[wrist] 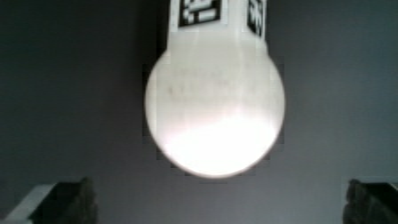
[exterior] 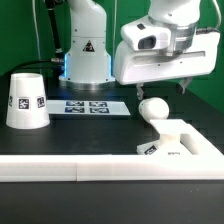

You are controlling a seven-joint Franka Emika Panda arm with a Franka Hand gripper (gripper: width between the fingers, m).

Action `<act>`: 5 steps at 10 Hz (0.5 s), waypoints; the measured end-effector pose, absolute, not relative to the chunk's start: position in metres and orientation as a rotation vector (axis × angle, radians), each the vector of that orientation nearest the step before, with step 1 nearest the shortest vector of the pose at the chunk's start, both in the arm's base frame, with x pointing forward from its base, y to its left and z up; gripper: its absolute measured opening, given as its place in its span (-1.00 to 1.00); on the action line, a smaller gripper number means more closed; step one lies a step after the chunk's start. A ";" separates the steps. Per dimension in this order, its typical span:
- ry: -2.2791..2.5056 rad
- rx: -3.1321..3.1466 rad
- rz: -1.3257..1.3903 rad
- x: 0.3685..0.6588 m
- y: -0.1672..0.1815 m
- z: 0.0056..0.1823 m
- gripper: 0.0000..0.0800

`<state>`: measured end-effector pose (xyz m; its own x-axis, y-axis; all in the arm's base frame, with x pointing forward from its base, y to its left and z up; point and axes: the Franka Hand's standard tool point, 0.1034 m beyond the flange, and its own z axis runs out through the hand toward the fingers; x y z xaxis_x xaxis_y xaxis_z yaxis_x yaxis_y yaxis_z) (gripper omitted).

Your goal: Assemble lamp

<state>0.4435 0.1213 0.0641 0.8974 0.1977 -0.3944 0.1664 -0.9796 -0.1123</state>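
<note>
The white bulb [exterior: 152,108] lies on its side on the dark table, just behind the low angular base [exterior: 170,133]. The base sits at the exterior view's right front and shows a tag on its side. The tapered shade [exterior: 27,100] stands rim down at the exterior view's left, tags on its wall. My gripper [exterior: 163,88] hangs above the bulb, open and empty. In the wrist view the bulb [wrist: 217,100] fills the middle, its tagged neck pointing away. My gripper [wrist: 217,205] is spread wide, with both dark fingertips [wrist: 63,200] apart from the bulb.
The marker board [exterior: 85,106] lies flat between the shade and the bulb. A long white rail bar [exterior: 60,168] runs across the table and meets the base's corner. The robot's pedestal [exterior: 87,55] stands behind the marker board.
</note>
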 end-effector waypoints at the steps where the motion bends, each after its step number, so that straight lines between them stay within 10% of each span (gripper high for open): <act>1: -0.303 -2.974 0.723 0.442 0.120 0.061 0.75; 5: -0.302 -2.915 1.115 0.429 0.116 0.051 0.75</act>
